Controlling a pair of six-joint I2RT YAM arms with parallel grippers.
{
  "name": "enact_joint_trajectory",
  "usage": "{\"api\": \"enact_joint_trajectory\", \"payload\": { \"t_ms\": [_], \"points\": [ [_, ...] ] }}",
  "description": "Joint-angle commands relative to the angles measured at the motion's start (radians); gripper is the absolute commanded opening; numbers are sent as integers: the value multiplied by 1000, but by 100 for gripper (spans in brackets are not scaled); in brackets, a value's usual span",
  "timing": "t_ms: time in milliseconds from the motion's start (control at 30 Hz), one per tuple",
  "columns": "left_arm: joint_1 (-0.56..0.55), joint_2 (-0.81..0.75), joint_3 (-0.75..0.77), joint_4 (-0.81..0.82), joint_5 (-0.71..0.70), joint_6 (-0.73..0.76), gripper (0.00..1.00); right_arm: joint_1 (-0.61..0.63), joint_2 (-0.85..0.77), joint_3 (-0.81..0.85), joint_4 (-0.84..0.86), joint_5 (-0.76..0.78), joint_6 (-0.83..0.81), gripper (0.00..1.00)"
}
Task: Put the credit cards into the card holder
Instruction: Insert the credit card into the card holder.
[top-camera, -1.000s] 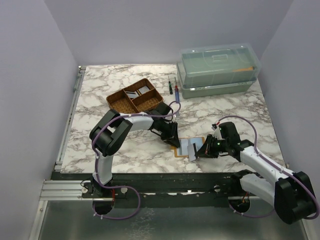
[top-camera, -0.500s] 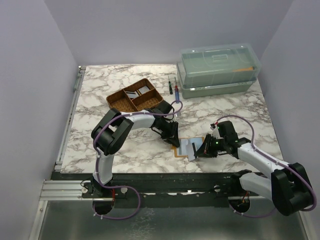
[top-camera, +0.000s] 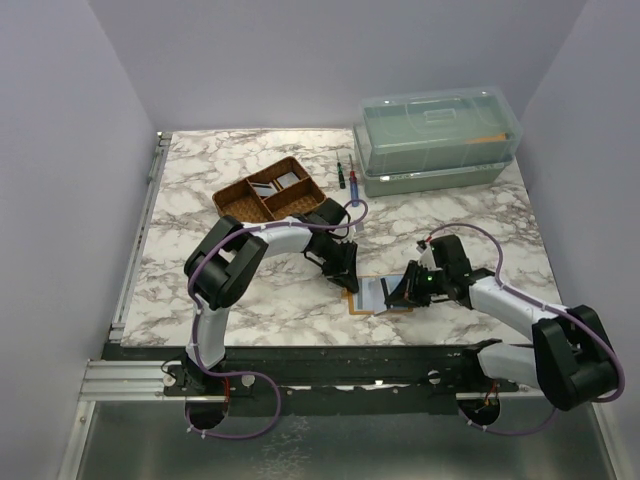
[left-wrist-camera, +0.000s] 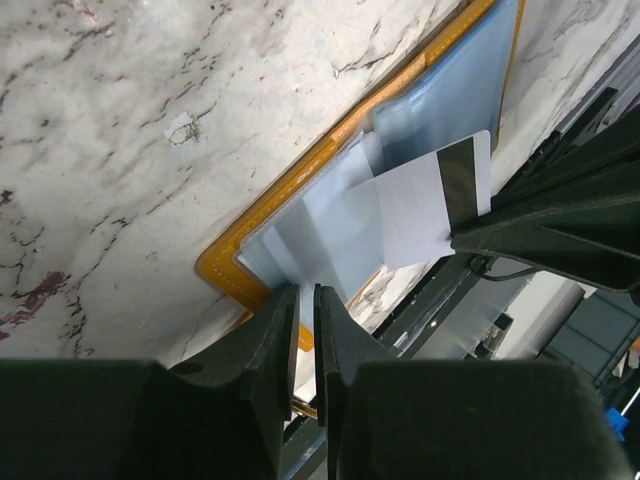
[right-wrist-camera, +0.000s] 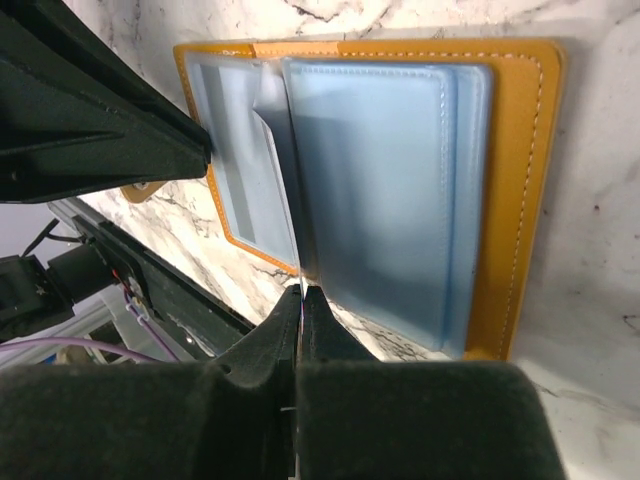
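While my right gripper (right-wrist-camera: 302, 292) is pinched shut on one short end of a thin whitish plastic credit card (left-wrist-camera: 415, 210), right beside its dark stripe, the card's free end reaches over the open, flat mustard-orange card holder (right-wrist-camera: 515, 180) with its pale blue-grey pockets. The holder lies spread on the white, grey-veined marble table (top-camera: 180, 205), near my bases and between my two wrists. From my right wrist the card appears tilted up on edge over the half of the holder nearer my left gripper (left-wrist-camera: 307, 300), close to the fold; whether its tip has entered a pocket I cannot tell. That left gripper sits at the holder's opposite side, its jaws drawn narrow with only a slit between them, closed on the stitched orange rim by a corner. My two grippers are near each other but apart, with the holder's inner face between them.

Farther out, left of the table's middle, stands a brown woven tray (top-camera: 222, 200) with compartments; more pale cards (top-camera: 291, 180) lie in two of them. Just to its right lie two slim stick-shaped tools (top-camera: 350, 179), and at the far right sits a clear greenish lidded plastic box (top-camera: 435, 140).

Against a second ago, my right gripper has shifted a little away from the near edge and towards the left one. The card's end then showed past the holder's near rim and still does, only less far. The left gripper and the holder are about where they were.
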Motion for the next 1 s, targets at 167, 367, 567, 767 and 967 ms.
{"api": "enact_joint_trajectory", "payload": {
  "t_ms": [167,367,567,767,967],
  "points": [
    [9,46,9,-48,-139,67,19,-5,59,15,91,73,-39,1],
    [9,49,13,-52,-146,68,19,-4,82,4,126,90,-57,2],
    [8,47,14,-53,-149,68,18,-4,94,-4,166,113,-84,6],
    [9,36,17,-53,-149,63,17,-3,118,-38,252,40,-47,9],
    [10,-36,17,-54,-177,43,26,-3,71,-25,99,88,-12,26]
  ]
}}
